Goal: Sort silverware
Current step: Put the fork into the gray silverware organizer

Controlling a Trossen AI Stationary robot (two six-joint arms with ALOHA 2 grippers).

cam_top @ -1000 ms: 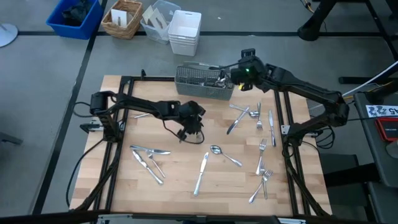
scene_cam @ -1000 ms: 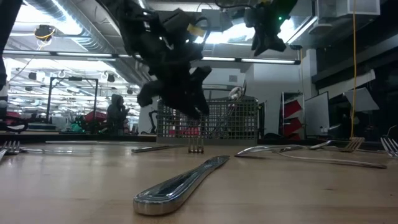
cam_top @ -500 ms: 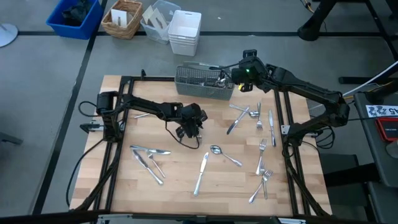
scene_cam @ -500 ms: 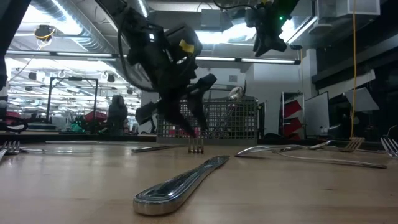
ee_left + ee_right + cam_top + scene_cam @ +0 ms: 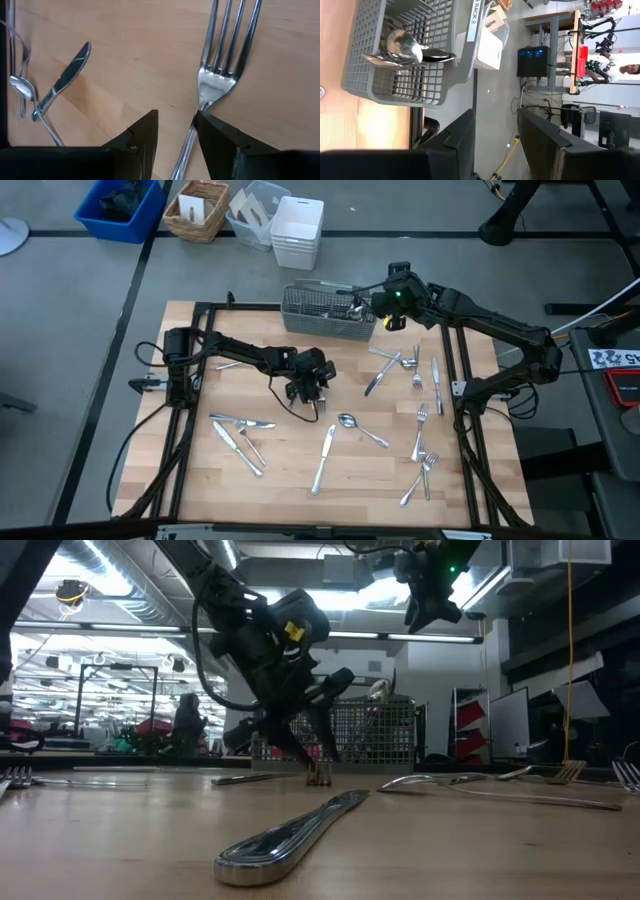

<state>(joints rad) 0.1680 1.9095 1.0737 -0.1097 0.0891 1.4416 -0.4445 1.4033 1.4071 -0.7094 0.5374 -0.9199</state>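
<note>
Silverware scattered flat over the table (image 5: 200, 490), unsorted. Nearest in low view: knife (image 5: 290, 835), long axis running near-to-far, blade end away. Behind it, fork (image 5: 220, 75) near table centre, lying flat, tines toward 6 o'clock in high view, handle toward 12. Left gripper (image 5: 308, 388) down over it, fingers parted to a narrow gap straddling the neck, not yet clamped; probably lined up for a pinch. Beyond, at 12 o'clock, caddy (image 5: 328, 313) already holding spoons (image 5: 400, 47). Right gripper (image 5: 390, 305) parked high at its 3 o'clock end, fingers apart, empty.
</note>
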